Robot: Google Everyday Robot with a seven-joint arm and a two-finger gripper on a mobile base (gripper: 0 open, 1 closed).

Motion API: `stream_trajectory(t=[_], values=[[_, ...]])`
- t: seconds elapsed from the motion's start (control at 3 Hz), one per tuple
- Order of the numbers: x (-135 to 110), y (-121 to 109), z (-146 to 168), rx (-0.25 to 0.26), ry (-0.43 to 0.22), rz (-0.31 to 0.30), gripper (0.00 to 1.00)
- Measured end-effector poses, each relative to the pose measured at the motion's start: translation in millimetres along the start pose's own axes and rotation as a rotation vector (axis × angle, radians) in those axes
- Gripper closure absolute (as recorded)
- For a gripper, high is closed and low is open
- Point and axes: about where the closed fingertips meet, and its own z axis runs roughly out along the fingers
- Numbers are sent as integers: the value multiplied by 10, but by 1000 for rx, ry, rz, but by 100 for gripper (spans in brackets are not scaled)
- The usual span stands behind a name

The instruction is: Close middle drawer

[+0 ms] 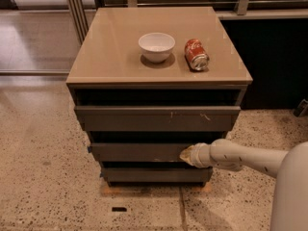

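Observation:
The middle drawer point(137, 152) is a wide, plain grey-brown front in the cabinet point(159, 124), sitting almost flush, only slightly proud of the drawer below. My gripper point(186, 154) is at the end of the pale arm point(240, 158) that reaches in from the right. Its tip presses against the right part of the middle drawer's front. The top drawer front point(156, 118) with small pale scratch marks sits above it. The darker, narrower bottom front point(154, 175) sits below.
A white bowl point(156, 46) and a red soda can point(196, 55) lying on its side rest on the cabinet top. A speckled floor surrounds the cabinet. A dark wall panel stands at the right and metal posts at the back left.

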Motion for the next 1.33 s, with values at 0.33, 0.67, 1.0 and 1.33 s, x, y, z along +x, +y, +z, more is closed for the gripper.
stream_trajectory(t=[0.33,0.67,1.0,1.33], values=[[15,-20,1,3,3,1,100],[138,137,7,-27,6,31,100],[213,461,-42,-110,-32,71,100],[217,541,-64,-138,-36,75,82]])
